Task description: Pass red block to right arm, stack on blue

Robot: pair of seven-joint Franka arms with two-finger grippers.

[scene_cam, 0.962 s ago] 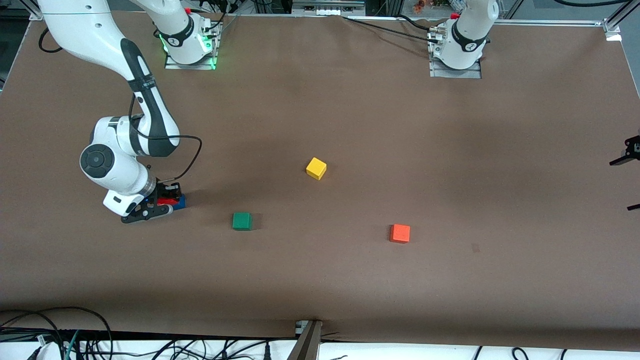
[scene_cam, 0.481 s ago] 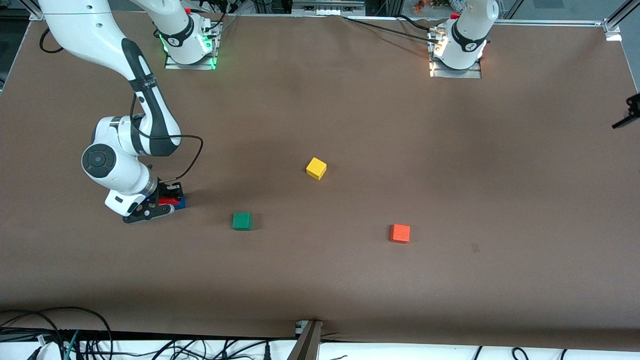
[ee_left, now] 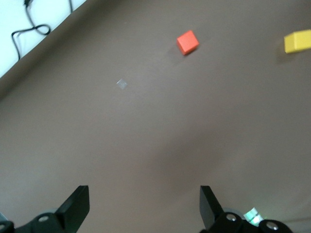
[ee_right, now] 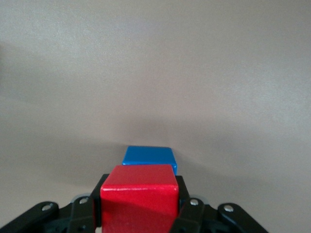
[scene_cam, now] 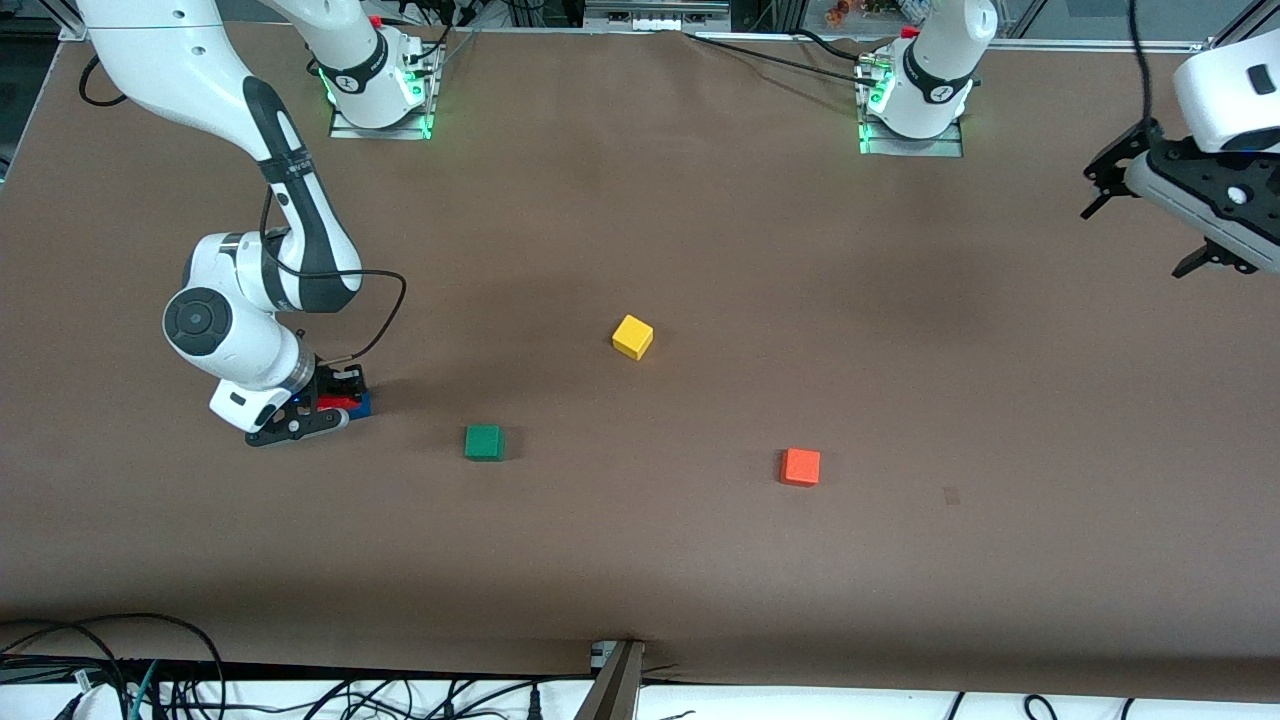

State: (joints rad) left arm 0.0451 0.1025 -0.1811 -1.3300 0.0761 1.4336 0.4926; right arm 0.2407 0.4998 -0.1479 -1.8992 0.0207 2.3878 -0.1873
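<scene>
At the right arm's end of the desk (scene_cam: 640, 560), the right gripper (scene_cam: 322, 408) is clenched on the red block (ee_right: 139, 198), holding it low with the blue block (ee_right: 149, 157) just beside and under it, probably so the red can settle squarely on the blue. The left gripper (ee_left: 143, 206) is moving, spread wide and empty, high over the left arm's end.

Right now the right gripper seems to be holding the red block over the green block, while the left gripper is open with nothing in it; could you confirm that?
One thing is wrong: the right wrist view shows the right gripper holding the red block over the blue block, not the green block. The left gripper is indeed open with nothing in it.
</scene>
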